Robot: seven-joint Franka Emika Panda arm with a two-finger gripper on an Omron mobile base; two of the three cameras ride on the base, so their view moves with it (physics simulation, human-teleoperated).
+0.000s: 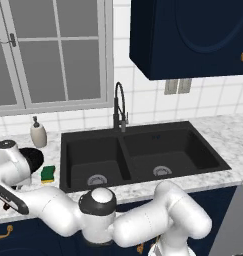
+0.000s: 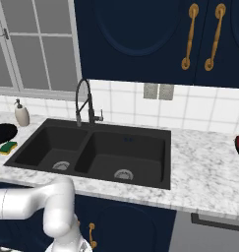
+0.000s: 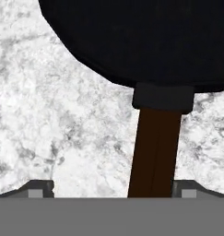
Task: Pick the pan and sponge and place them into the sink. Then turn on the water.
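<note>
Your pan (image 3: 145,41) lies on the marble desk (image 3: 53,120) left of the sink (image 1: 93,150), its reddish-brown handle (image 3: 155,152) running between the fingertips (image 3: 39,188) of your claw (image 3: 112,189), which stands wide and grips nothing. The sponge (image 1: 48,173) sits beside the pan. Both sink basins hold nothing but drains.

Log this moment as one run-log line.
phase: reaching for pan | end effector: open over handle | sponge: on counter | sink: empty | water: off
</note>
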